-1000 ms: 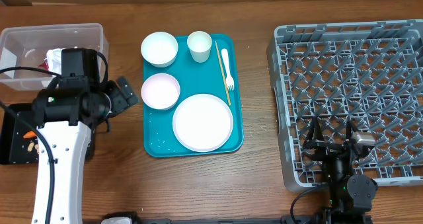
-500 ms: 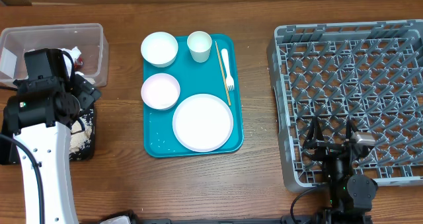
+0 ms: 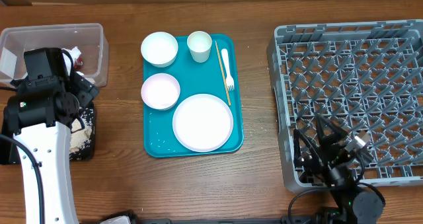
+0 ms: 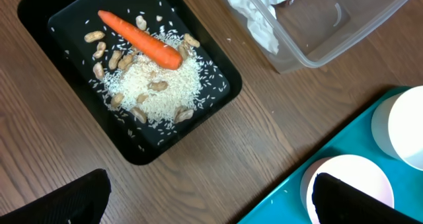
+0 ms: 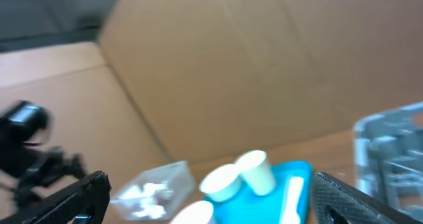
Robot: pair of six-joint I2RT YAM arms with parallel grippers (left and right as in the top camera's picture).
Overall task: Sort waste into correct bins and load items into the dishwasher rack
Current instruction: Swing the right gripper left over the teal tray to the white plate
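While the wooden table (image 3: 258,178) carries everything, the grey dishwasher rack (image 3: 350,85) fills the right of the overhead frame, and the right hand (image 3: 318,145) sits over its lower-left corner with fingers spread wide. The teal tray (image 3: 155,138) lies in the centre. The clear tub (image 3: 39,39) stands at upper left with crumpled napkins (image 4: 261,22) inside. Just below it is the black tray (image 4: 63,32), largely under the left arm in the overhead view. The left hand (image 4: 211,201) hovers over bare wood between black tray and teal tray, its fingers wide apart and empty. On the teal tray rest the plate (image 3: 203,122), two bowls (image 3: 159,49) (image 3: 160,91), the cup (image 3: 199,45) and a chopstick (image 3: 222,75) beside a white fork (image 3: 227,65). In the black tray the carrot (image 4: 140,39) lies across white rice (image 4: 162,88) and peanut scraps (image 4: 99,51)
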